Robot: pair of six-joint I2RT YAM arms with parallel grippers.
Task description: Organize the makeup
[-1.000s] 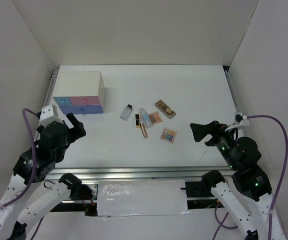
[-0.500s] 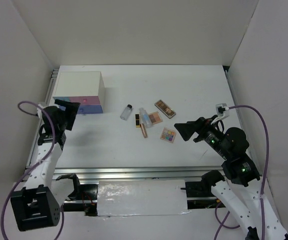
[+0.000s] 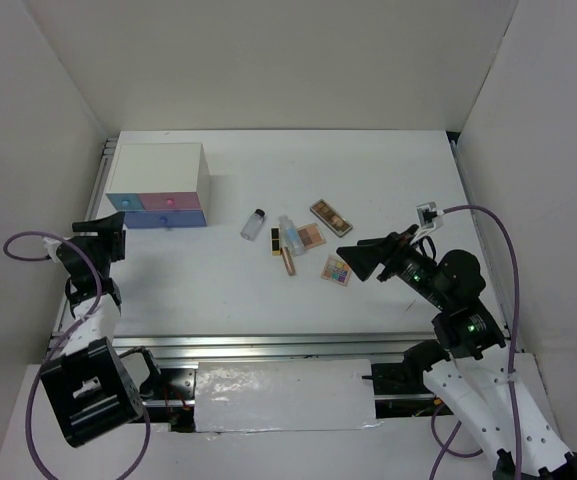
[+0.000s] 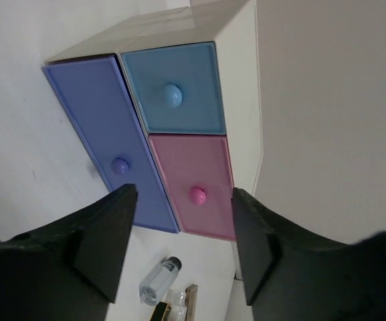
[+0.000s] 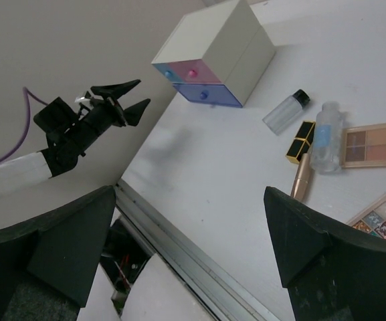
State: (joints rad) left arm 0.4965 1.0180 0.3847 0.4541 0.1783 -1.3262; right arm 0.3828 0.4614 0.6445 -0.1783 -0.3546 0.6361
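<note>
Well below the right gripper (image 3: 351,258), spread wide and empty, multicoloured palette (image 3: 337,270) flat on the table (image 3: 388,180), other makeup (image 3: 290,237) clustered beyond it, left gripper (image 3: 103,238) parted, empty, facing the 3-drawer box (image 3: 158,180)

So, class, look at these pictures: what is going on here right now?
Nothing is held yet. The left gripper, open, points at the white drawer box, whose three drawers are shut. The right gripper, also open, hovers high above the table. The brown palette, pinkish-tan palette, small bottle, clear tube and gold stick lie loose in the middle of the table.
</note>
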